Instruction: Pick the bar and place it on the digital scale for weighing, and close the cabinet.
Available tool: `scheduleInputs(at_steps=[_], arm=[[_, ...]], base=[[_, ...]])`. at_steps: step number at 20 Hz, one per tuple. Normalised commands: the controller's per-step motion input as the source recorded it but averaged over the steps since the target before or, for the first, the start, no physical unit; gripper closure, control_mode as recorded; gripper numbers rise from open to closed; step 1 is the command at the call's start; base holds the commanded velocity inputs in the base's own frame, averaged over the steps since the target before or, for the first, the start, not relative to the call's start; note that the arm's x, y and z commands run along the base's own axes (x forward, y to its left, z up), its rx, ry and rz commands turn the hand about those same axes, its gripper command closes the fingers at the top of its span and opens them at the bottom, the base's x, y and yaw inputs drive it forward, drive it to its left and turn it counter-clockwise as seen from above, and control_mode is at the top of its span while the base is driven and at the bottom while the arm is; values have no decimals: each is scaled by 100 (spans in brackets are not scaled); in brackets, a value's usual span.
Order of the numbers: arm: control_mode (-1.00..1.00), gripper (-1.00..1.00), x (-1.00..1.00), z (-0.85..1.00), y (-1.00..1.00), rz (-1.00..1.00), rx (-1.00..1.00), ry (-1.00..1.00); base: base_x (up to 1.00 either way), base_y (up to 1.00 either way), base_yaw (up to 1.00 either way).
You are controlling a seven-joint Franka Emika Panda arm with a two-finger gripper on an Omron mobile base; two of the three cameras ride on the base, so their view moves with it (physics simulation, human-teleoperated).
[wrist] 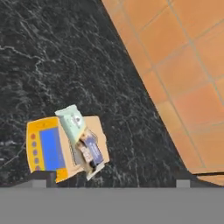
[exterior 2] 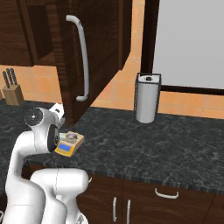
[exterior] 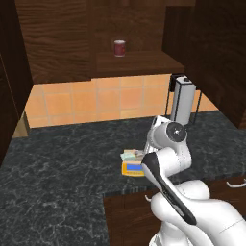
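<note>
The bar (wrist: 81, 140), in its crinkled pale green and white wrapper, lies on the tan plate of the yellow-orange digital scale (wrist: 43, 151) on the dark stone counter. My gripper (wrist: 113, 180) hangs above them, open, with nothing between its fingertips (wrist: 43, 176). From the base, the bar (exterior: 130, 155) and scale (exterior: 129, 168) sit just left of my arm's wrist. The bar (exterior 2: 70, 137) rests on the scale (exterior 2: 64, 148) below the cabinet door. The cabinet (exterior: 134, 57) stands open, and its door (exterior 2: 96, 52) with a long silver handle (exterior 2: 82, 59) swings out over the counter.
A dark red cup (exterior: 119, 48) stands on the cabinet shelf. A paper towel holder (exterior 2: 145, 98) stands at the back of the counter by the orange tiled wall, and a knife block (exterior 2: 12, 92) is far left. Drawer fronts with short handles (exterior 2: 166, 193) run below the counter edge.
</note>
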Motion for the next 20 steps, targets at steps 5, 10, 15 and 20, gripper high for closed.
scheduleInputs(at_steps=[5,10,15,20], arm=[[-100,-100,-100,87,1,16,-32,-32],[-100,-100,-100,96,-3,14,-18,-27],[-100,-100,-100,20,-48,-3,2,-22],[-100,-100,-100,8,-53,0,0,-25]], base=[[0,0,0],[0,0,0],[0,0,0],[0,0,0]])
